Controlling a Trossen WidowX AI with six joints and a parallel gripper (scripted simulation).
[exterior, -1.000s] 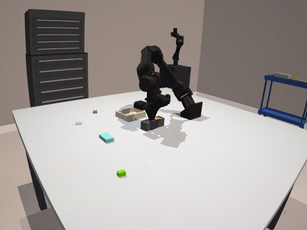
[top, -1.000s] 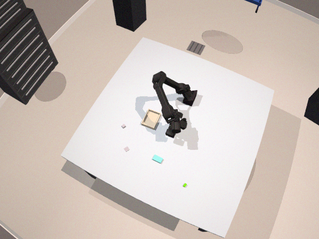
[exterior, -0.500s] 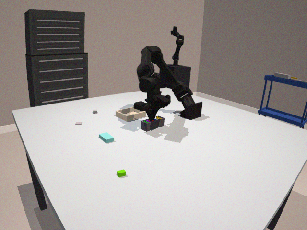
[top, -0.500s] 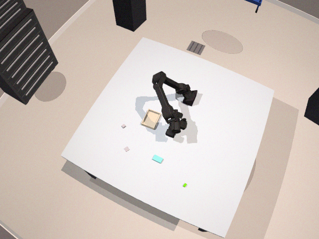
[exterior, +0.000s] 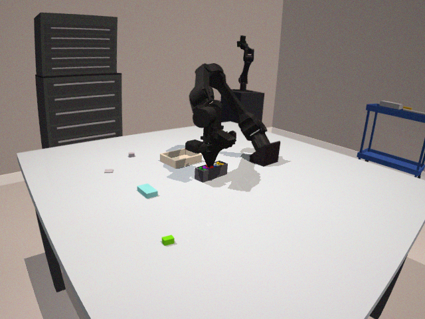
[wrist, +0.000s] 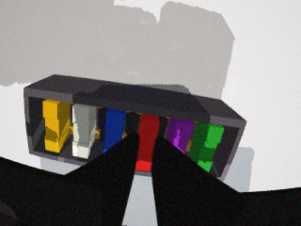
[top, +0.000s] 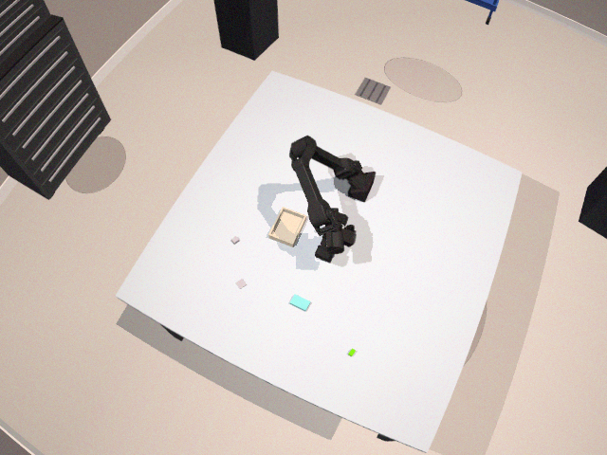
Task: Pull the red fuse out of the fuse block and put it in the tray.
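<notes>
The red fuse (wrist: pixel 149 134) stands in its slot of the dark fuse block (wrist: pixel 56 83) (exterior: pixel 215 173), between the blue fuse (wrist: pixel 114 126) and the purple fuse (wrist: pixel 180 133). The yellow fuse (wrist: pixel 55 124), the white fuse (wrist: pixel 84 129) and the green fuse (wrist: pixel 207 141) stand in the block too. My gripper (wrist: pixel 146 142) (exterior: pixel 209 166) points down and is shut on the red fuse, one finger on each side of it, close beside the blue and purple fuses. In the top view the arm hides the block. The beige tray (top: pixel 273 234) (exterior: pixel 170 161) is beside the block.
A turquoise block (top: pixel 300 302) (exterior: pixel 147 190) and a small green block (top: pixel 352 352) (exterior: pixel 168 240) lie on the white table (top: pixel 416 294) (exterior: pixel 274 240). Two small pinkish pieces, one (top: pixel 235 240) (exterior: pixel 131 154) and another (top: pixel 241 283) (exterior: pixel 108 170), lie beyond the tray from the arm.
</notes>
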